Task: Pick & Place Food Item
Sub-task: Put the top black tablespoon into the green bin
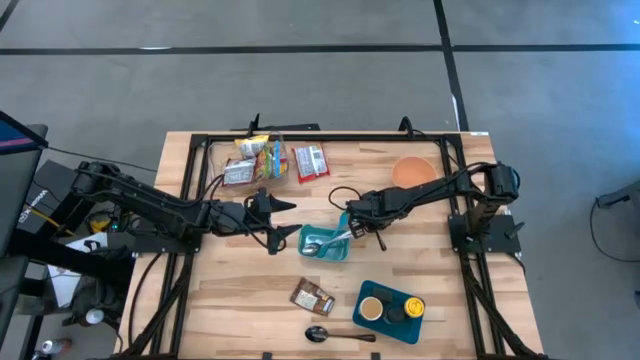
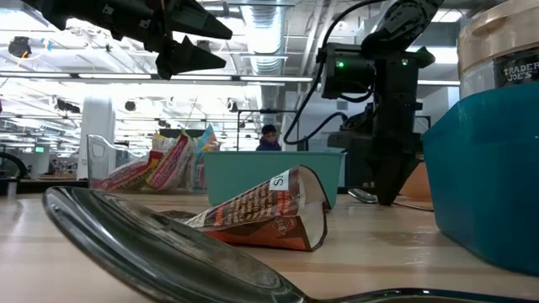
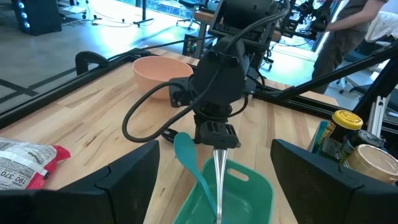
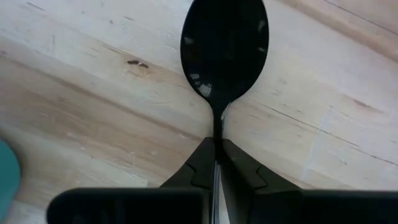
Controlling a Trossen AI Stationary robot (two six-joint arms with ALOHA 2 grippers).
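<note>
Spoon (image 4: 222, 50), handle pinched in the closed right gripper (image 1: 352, 232), is beside the teal container (image 1: 330, 245) at table centre. Left gripper (image 1: 283, 222) hovers open beside it; snack packets (image 1: 262, 158), orange bowl (image 1: 412, 171) lie behind.

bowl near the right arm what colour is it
The bowl is a pale peach-orange; the left wrist view shows it best.

Grey concrete floor (image 1: 300, 25) crossed by dark lines, pale wooden table (image 1: 240, 290) in a black frame, open workshop hall behind with white ceiling beams (image 2: 278, 17), strip lights, a person (image 2: 269, 137) far back
</note>
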